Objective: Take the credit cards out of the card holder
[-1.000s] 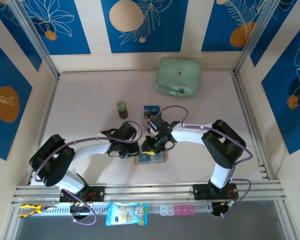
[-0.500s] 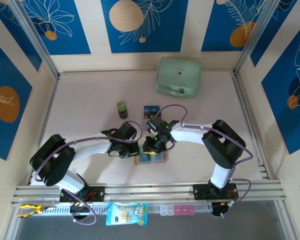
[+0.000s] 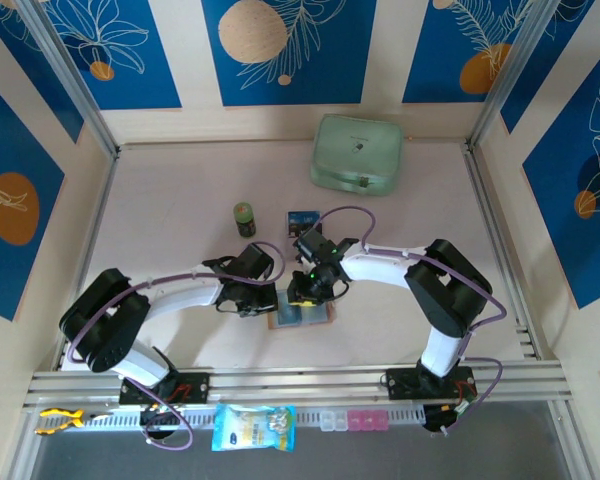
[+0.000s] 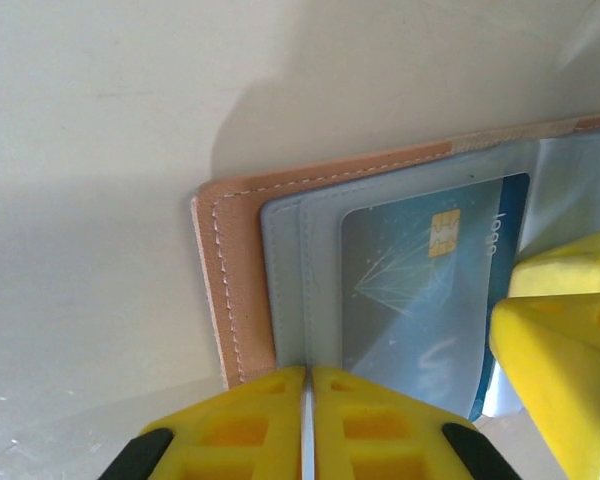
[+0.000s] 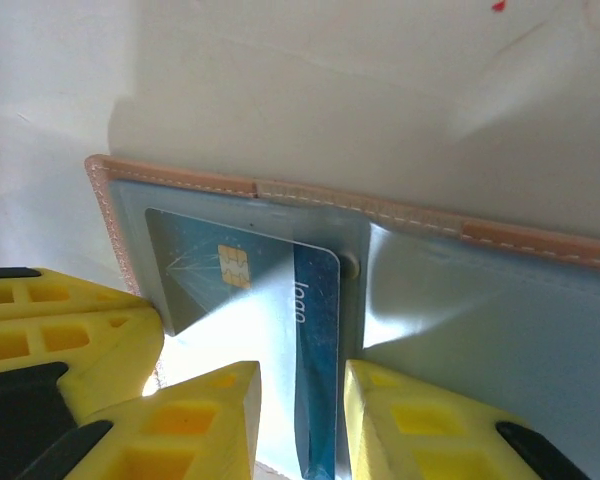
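Pale tabletop (image 3: 170,190) lay open toward upper left, tan card holder (image 4: 230,270) spread flat, blue credit card (image 5: 315,320) in its grey pocket, left gripper (image 4: 307,385) pinched closed, right gripper (image 5: 300,385) narrowly parted astride the card.

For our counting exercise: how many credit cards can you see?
1. One card sticks partly out of the holder pocket. More may be hidden inside the holder.

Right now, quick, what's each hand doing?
Left hand: closed, tips at the card holder's edge.
Right hand: open, straddling the credit card's exposed end.
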### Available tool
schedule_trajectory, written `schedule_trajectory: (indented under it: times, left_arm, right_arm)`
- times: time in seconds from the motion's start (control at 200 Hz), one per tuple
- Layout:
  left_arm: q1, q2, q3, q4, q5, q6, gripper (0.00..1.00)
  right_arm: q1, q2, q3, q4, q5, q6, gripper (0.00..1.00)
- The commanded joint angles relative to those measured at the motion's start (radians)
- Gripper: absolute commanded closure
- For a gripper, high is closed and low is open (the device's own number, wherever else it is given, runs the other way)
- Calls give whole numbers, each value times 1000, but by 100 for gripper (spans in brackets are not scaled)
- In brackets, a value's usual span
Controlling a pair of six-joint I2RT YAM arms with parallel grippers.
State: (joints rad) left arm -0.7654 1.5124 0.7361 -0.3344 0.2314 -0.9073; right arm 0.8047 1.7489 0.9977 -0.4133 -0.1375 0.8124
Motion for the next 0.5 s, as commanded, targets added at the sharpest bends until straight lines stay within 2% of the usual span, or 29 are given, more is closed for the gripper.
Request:
schedule_trajectory:
  times: [0.0, 0.495]
  left_arm:
    - [9, -29, 28, -57, -4, 25, 90]
    - [2, -43, 34, -29, 47, 9, 91]
  right_arm:
    - [-4, -46, -16, -8, -8, 3, 71]
    - [-21, -55, -106, 106, -79, 53, 75]
